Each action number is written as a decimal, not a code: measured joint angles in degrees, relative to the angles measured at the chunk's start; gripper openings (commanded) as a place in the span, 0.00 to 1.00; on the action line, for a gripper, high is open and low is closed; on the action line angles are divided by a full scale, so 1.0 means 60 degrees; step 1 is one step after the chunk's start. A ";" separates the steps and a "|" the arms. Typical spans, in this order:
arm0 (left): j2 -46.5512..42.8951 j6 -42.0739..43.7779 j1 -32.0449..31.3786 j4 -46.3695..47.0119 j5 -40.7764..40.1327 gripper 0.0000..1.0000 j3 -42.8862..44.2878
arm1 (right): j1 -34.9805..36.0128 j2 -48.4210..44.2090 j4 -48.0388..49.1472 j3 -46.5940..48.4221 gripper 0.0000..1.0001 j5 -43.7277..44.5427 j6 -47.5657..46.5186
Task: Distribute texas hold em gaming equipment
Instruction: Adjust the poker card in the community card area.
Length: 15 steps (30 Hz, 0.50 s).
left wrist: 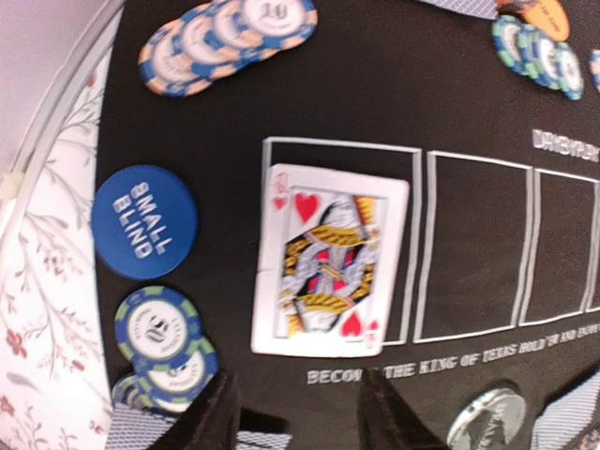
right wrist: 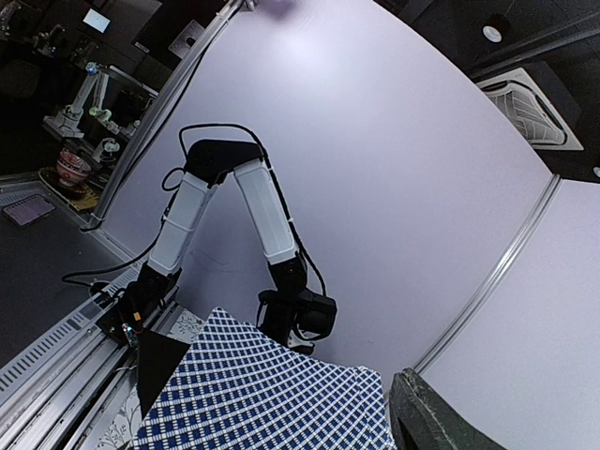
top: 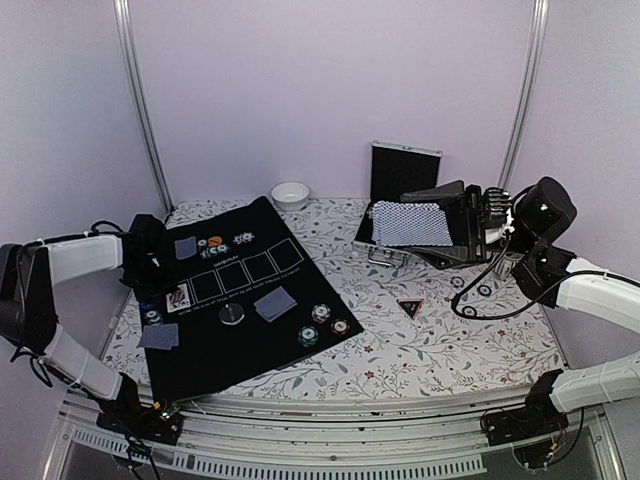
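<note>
Left gripper [left wrist: 298, 398] at bottom edge of my wrist view, jaws apart, nothing between them, over black mat [left wrist: 450, 103]. Queen of hearts [left wrist: 328, 262] face up in first outlined box, centre frame. Small Blind disc [left wrist: 145, 222] and poker chips [left wrist: 159, 328] sit left of it. In overhead view I see right gripper [top: 458, 226], right of centre, clamped on fan of playing cards [top: 410, 222] before open case [top: 405, 172]. Triangular marker [top: 409, 307] lies lower down on floral cloth [top: 450, 350].

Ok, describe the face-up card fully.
The card is a hearts court card: white, with a red, yellow and black figure and red hearts at opposite corners. It lies flat and slightly skewed on the black mat, in the end white-outlined box, overlapping its outline. Nothing touches it; the open left gripper hangs just beyond one short edge.
</note>
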 measured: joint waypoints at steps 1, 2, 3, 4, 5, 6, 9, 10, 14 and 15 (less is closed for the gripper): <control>-0.0087 -0.0091 0.0004 -0.0066 -0.0138 0.31 -0.0142 | 0.0000 0.0000 0.0000 0.0000 0.62 0.0000 0.0000; -0.0157 -0.0175 0.0011 -0.0102 -0.0273 0.21 -0.0226 | 0.0000 0.0000 0.0000 0.0000 0.62 0.0000 0.0000; -0.0189 -0.0266 0.0036 -0.0091 -0.0353 0.17 -0.0266 | 0.0000 0.0000 0.0000 0.0000 0.62 0.0000 0.0000; -0.0208 -0.0288 0.0084 -0.0051 -0.0390 0.15 -0.0284 | 0.0000 0.0000 0.0000 0.0000 0.62 0.0004 0.0000; -0.0200 -0.0266 0.0142 0.0000 -0.0390 0.14 -0.0291 | 0.0000 0.0000 0.0000 -0.0004 0.62 0.0004 0.0000; -0.0160 -0.0248 0.0226 0.0066 -0.0361 0.14 -0.0295 | 0.0000 0.0000 0.0000 -0.0004 0.62 0.0004 0.0000; 0.0109 -0.0200 0.0459 0.0288 -0.0266 0.05 -0.0361 | 0.0000 -0.0029 0.0000 -0.0044 0.62 0.0022 0.0000; 0.0237 -0.0182 0.0532 0.0397 -0.0204 0.01 -0.0437 | 0.0000 -0.0047 -0.0004 -0.0069 0.62 0.0036 -0.0004; 0.0707 -0.0055 0.0761 0.0739 0.0273 0.00 -0.0849 | 0.0000 -0.0066 -0.0007 -0.0084 0.63 0.0040 -0.0004; 0.0809 -0.0029 0.0801 0.0798 0.0397 0.00 -0.0936 | 0.0000 -0.0066 -0.0007 -0.0084 0.63 0.0044 -0.0004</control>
